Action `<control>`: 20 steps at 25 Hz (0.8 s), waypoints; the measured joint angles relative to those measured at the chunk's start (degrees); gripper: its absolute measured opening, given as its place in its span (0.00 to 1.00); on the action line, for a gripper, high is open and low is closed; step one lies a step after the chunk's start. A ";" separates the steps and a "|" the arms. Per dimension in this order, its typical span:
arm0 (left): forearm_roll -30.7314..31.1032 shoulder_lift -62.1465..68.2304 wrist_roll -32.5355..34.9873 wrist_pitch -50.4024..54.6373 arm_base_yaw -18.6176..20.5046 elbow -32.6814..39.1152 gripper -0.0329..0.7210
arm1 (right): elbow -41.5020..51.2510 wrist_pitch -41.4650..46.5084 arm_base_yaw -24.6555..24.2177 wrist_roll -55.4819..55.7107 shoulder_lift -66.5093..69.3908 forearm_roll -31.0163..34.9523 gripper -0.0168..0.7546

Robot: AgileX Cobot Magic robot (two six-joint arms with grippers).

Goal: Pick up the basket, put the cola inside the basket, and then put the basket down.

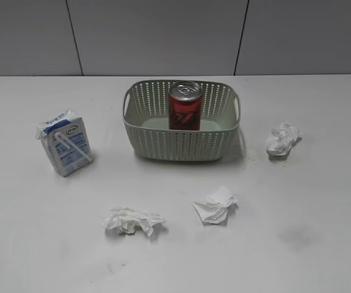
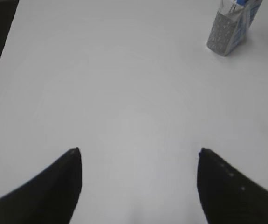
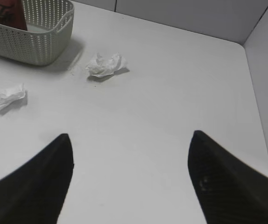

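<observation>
Exterior view: cola (image 1: 184, 107) in basket (image 1: 181, 145) | left pincer (image 2: 138, 151) spread, empty | right pincer (image 3: 130, 135) spread, empty

A white matte table (image 1: 322, 244) fills most of the exterior view, lightly smudged with a faint grey stain near its front right. Behind it stands a grey panelled wall (image 1: 163, 36), split by thin dark vertical seams. Ahead of the right jaws, the table meets the same grey wall at its far edge, and a side panel (image 3: 264, 84) closes it off on the right. Left of the left jaws, the table's edge gives way to darkness. Light is even and soft, casting short shadows.
</observation>
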 joint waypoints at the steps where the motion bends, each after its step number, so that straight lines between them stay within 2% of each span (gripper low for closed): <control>1: -0.41 -2.10 0.13 -0.44 0.00 1.17 0.82 | 0.00 0.00 -1.05 0.00 0.00 0.00 0.78; 5: -1.02 -10.29 0.18 -3.44 0.00 2.93 0.82 | 0.00 0.00 -7.26 0.00 0.00 0.00 0.78; 12: 0.24 -11.60 0.59 -4.44 0.00 3.32 0.82 | 0.00 0.00 -18.13 0.00 0.00 0.05 0.78; 16: 0.34 -11.60 0.59 -4.62 0.00 3.32 0.82 | 0.00 0.00 -21.25 0.00 0.00 0.04 0.78; 20: 0.07 -11.60 0.59 -4.62 0.92 3.32 0.82 | 0.00 0.00 -21.55 -0.02 0.00 -0.02 0.78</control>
